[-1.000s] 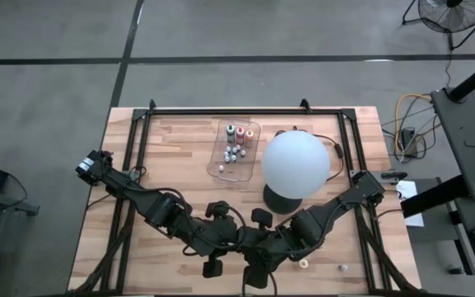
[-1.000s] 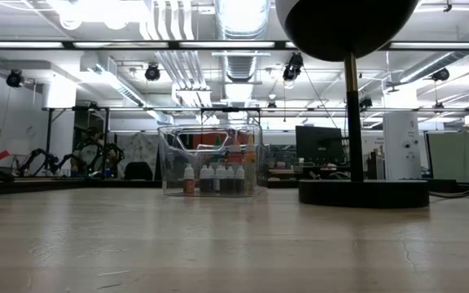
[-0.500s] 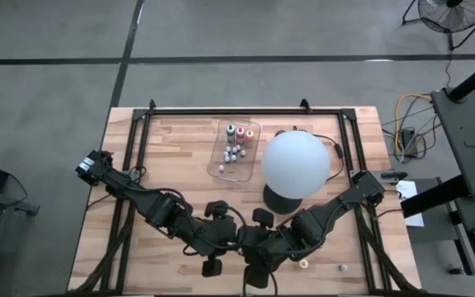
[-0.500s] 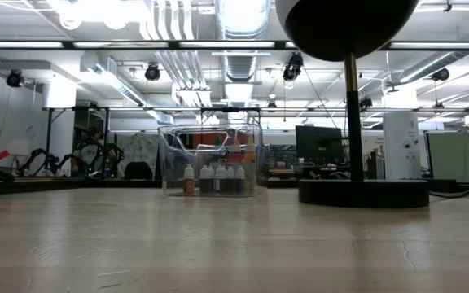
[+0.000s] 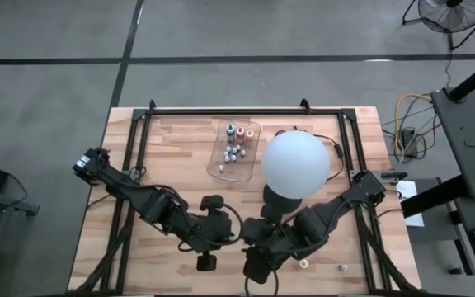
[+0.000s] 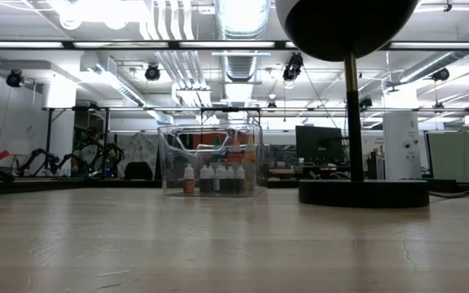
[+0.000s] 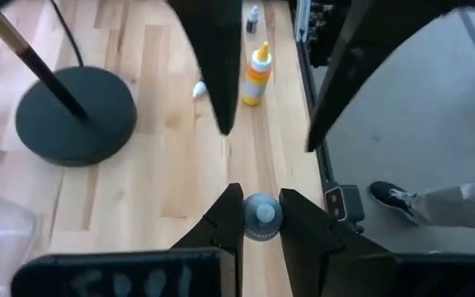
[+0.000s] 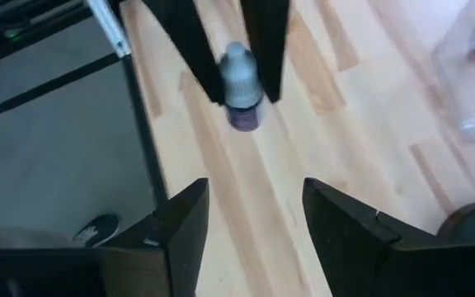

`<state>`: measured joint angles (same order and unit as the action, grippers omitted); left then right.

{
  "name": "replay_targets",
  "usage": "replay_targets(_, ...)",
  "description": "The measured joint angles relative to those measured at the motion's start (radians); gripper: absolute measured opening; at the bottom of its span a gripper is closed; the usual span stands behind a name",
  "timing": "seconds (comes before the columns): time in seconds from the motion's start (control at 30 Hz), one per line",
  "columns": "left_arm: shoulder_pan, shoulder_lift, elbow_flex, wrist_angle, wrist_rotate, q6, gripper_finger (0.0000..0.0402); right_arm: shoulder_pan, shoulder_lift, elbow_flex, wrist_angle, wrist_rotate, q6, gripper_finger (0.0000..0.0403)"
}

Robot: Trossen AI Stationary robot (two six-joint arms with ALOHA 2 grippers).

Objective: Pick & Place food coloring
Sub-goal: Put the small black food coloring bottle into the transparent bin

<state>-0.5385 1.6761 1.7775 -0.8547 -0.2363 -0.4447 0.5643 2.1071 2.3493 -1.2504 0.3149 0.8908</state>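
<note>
Vial [image 7: 260,216] in left tool [image 7: 259,221]

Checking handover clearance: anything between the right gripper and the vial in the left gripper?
Nothing. In the right wrist view the gap from the open right gripper to the vial shows only bare table.

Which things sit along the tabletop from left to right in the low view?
Clear tray holding small food coloring bottles → thin black lamp stem rising from the round black base.
</note>
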Motion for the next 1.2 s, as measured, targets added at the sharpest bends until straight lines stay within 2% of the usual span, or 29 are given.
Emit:
replay_targets(0.2, 0.000, -0.049, -0.005, 0.002, -0.002, 0.033, 0.0031, 0.020, 0.000, 0.000, -0.057, 0.078, 0.014, 0.0182)
replay_targets(0.5, 0.030, -0.105, -0.019, 0.002, -0.003, 0.049, 0.0030, 0.046, 0.000, 0.000, -0.188, 0.089, 0.052, 0.0176)
replay_targets(0.73, 0.078, -0.128, -0.019, -0.089, -0.047, 0.006, 0.0030, 0.083, -0.012, 0.000, -0.271, 0.127, 0.038, 0.0170)
replay_targets(1.2, 0.144, -0.241, -0.051, -0.185, -0.056, -0.029, 0.0030, 0.170, -0.021, -0.005, -0.272, 0.148, 0.060, 0.0153)
